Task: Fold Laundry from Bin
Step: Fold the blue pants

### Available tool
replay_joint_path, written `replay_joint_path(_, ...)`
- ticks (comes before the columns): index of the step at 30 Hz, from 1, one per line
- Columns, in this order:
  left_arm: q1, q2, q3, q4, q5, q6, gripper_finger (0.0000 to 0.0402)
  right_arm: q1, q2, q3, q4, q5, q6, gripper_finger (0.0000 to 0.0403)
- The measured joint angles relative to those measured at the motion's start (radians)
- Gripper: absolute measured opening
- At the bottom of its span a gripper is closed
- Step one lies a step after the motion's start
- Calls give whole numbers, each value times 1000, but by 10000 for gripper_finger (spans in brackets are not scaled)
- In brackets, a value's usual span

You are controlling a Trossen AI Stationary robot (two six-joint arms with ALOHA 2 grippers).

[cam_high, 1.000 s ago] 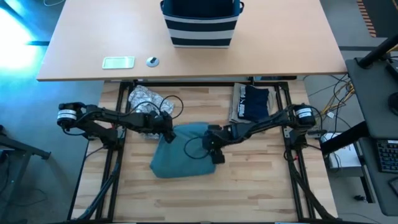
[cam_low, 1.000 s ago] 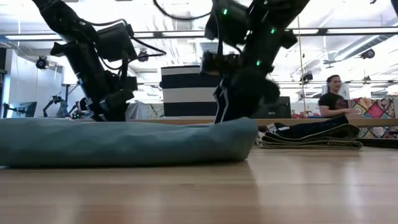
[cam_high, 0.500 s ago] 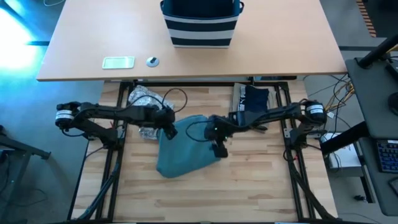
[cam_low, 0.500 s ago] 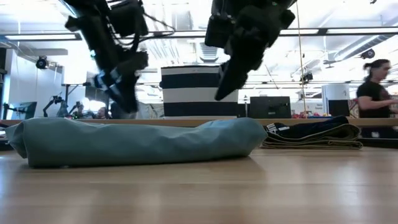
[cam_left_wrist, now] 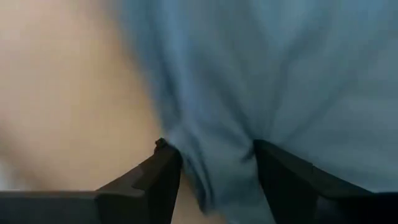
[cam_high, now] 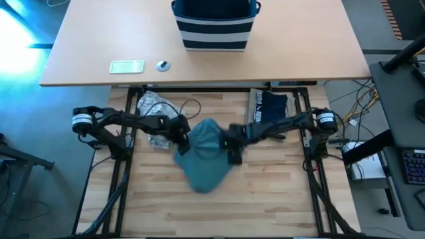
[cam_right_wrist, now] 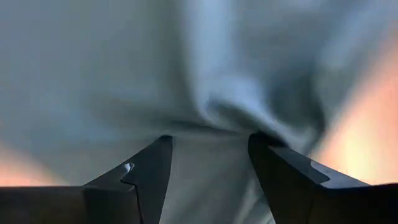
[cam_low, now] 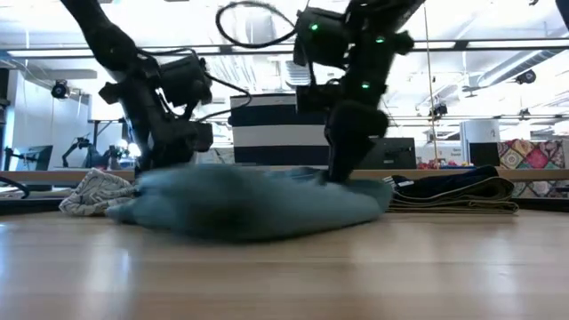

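Observation:
The large teal-green garment (cam_high: 204, 158) lies bunched on the wooden table, between my two arms. My left gripper (cam_high: 182, 141) is at its left far part and my right gripper (cam_high: 231, 147) at its right far part, both half open on the cloth. A grey-white patterned garment (cam_high: 154, 109) lies crumpled at the far left. A folded dark navy garment with white print (cam_high: 269, 108) lies on a tan one at the far right. The striped navy bin (cam_high: 214, 25) stands on the tan desk beyond. My left gripper has a gathered fold of the teal garment (cam_left_wrist: 211, 163) between its two fingers, coming from above and pointing down. The garment's bulk rests on the table. My right gripper has a bunched ridge of the same garment (cam_right_wrist: 211, 127) between its two fingers, also from above. Creases run toward the fingers.
The folded stack (cam_low: 453, 191) lies close to my right arm. The crumpled grey-white garment (cam_low: 98, 191) lies beside my left arm. A small green card (cam_high: 126, 66) and a round object (cam_high: 163, 65) lie on the desk. Bare wood lies near the table's front edge.
Both grippers rose off the teal garment, then came down on its far part again. The garment has gone from a wide flat shape to a narrower bunched one. Its left end has drawn in toward the middle, and it is blurred in the low view.

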Motion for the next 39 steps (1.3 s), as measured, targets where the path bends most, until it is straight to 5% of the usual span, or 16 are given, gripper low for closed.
replay_joint_path(7, -110, -137, 113, -135, 72, -118, 165, -100, -71, 176, -234, 28, 30, 214)
replay_joint_path(14, -87, -295, 106, -453, -239, 54, 148, 0, -96, 184, -126, -25, 93, 215)
replay_joint_path(19, -87, -332, -112, -89, -277, 147, 136, 24, -27, 187, 29, -28, 32, 215)
replay_joint_path(25, -86, -206, -263, 341, -242, 181, 121, -50, 98, 232, 58, -15, -48, 215)
replay_joint_path(39, -130, -5, -105, 363, -118, 162, 116, -117, 461, 668, 4, -195, -217, 215)
